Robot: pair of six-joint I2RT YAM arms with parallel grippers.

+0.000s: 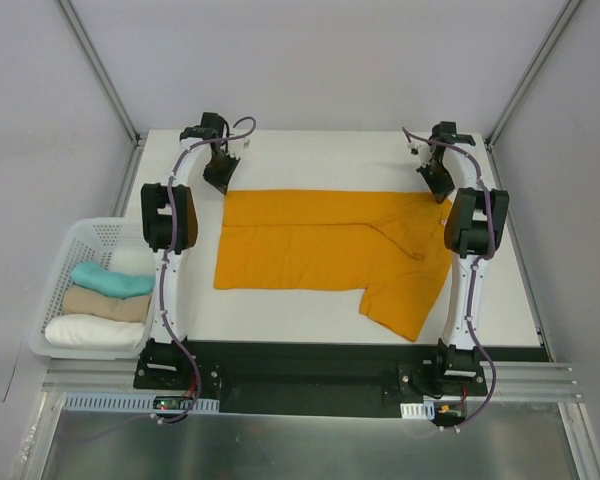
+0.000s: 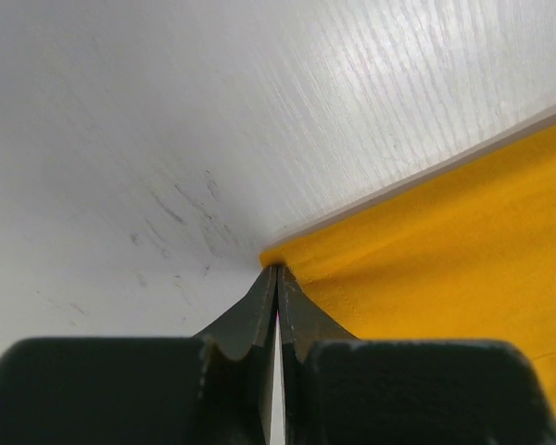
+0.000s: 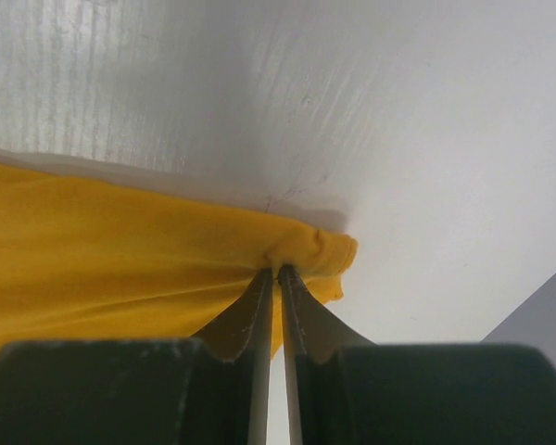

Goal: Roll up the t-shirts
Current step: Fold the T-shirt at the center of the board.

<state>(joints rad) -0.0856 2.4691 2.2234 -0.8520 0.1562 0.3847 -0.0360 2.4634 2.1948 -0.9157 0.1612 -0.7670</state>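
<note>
A bright orange t-shirt (image 1: 320, 245) lies on the white table, folded lengthwise, with one sleeve sticking out toward the near right. My left gripper (image 1: 220, 180) is at its far left corner and is shut on that corner (image 2: 276, 255). My right gripper (image 1: 440, 188) is at the far right corner and is shut on a bunched bit of the orange cloth (image 3: 301, 248). Teal (image 1: 110, 279), tan (image 1: 105, 305) and white (image 1: 95, 333) shirts lie rolled in a basket at the left.
The white plastic basket (image 1: 70, 250) stands on the table's left edge, beside the left arm. Grey walls and metal frame posts close in the table on the left, right and back. A black strip and rail run along the near edge.
</note>
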